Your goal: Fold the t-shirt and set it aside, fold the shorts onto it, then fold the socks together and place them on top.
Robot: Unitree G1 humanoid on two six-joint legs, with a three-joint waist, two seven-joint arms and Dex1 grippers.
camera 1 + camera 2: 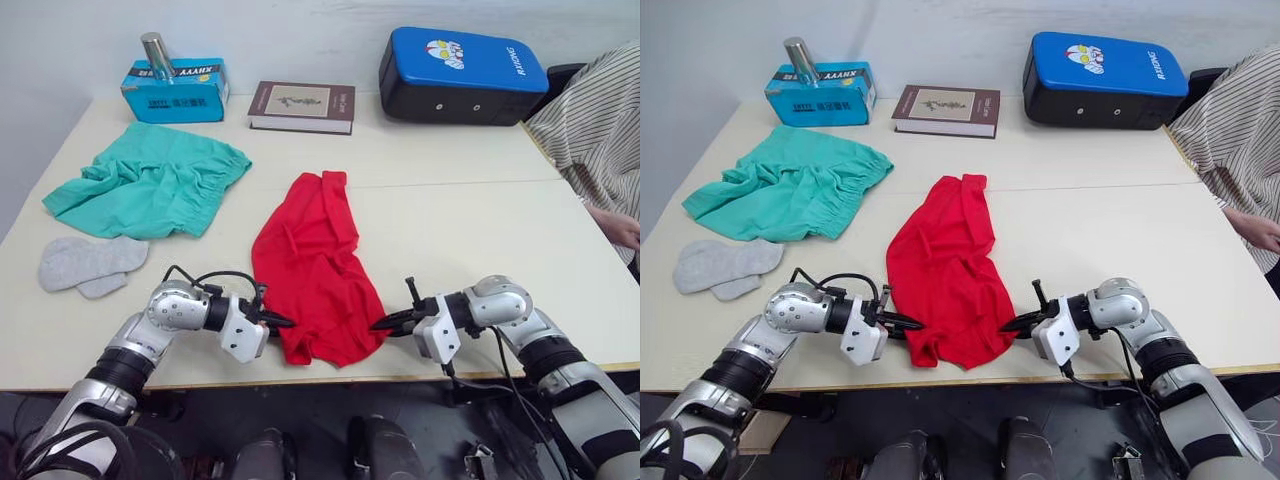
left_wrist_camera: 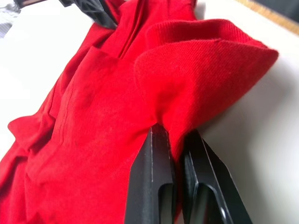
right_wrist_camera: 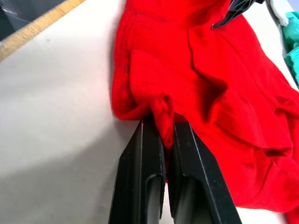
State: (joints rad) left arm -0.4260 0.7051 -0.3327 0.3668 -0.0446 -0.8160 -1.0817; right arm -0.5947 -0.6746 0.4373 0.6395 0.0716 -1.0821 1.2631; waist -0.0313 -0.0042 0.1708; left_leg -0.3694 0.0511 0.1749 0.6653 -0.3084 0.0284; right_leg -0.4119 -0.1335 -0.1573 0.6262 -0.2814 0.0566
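Note:
The red t-shirt (image 1: 312, 262) lies crumpled lengthwise in the middle of the table, its near end by the front edge. My left gripper (image 1: 279, 322) is shut on the t-shirt's near left edge; in the left wrist view red cloth (image 2: 187, 88) is pinched between the black fingers (image 2: 154, 186). My right gripper (image 1: 381, 324) is shut on the near right edge, a fold of t-shirt (image 3: 161, 114) caught between its fingers (image 3: 140, 182). The teal-green shorts (image 1: 150, 180) lie spread at the far left. The grey socks (image 1: 88, 264) rest side by side on the left, in front of the shorts.
A blue tissue box (image 1: 176, 90) with a metal can (image 1: 156, 55) on it stands at the back left, a brown book (image 1: 302, 106) beside it, a blue-and-black case (image 1: 460, 76) at the back right. A person in a striped sleeve (image 1: 590, 120) sits at the right edge.

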